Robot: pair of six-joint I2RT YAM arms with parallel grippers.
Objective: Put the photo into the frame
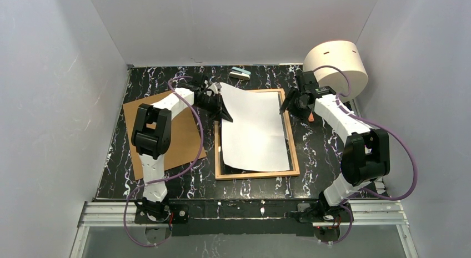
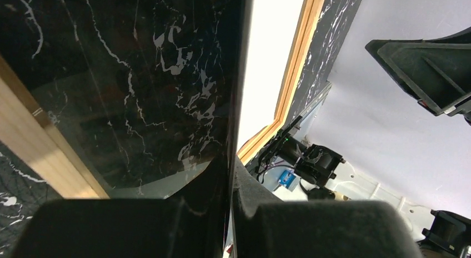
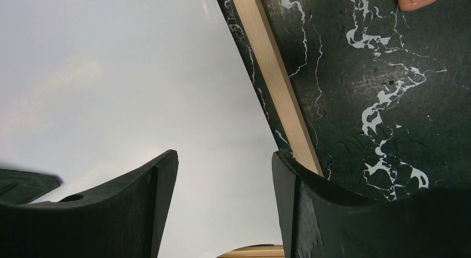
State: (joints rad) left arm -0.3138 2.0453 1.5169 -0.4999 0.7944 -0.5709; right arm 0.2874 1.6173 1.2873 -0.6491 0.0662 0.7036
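The photo [image 1: 255, 130] lies white back up over the frame [image 1: 292, 152], a light-wood rectangle in the middle of the table. My left gripper [image 1: 225, 110] is shut on the photo's far left edge and holds that side lifted and curled. In the left wrist view the sheet runs edge-on between the shut fingers of the left gripper [image 2: 232, 175], with its white back [image 2: 272, 47] and the frame's edging [image 2: 297, 69] beyond. My right gripper [image 1: 285, 104] hangs open at the frame's far right corner. In the right wrist view the right gripper [image 3: 225, 163] stands above the photo [image 3: 111, 75], beside the wood edging [image 3: 272, 75], holding nothing.
A brown cardboard backing board [image 1: 178, 130] lies left of the frame, partly under the left arm. A white cylinder [image 1: 336, 64] stands at the far right. A small grey-teal object [image 1: 240, 74] sits by the back wall, and a small orange piece [image 1: 311, 117] lies near the right arm.
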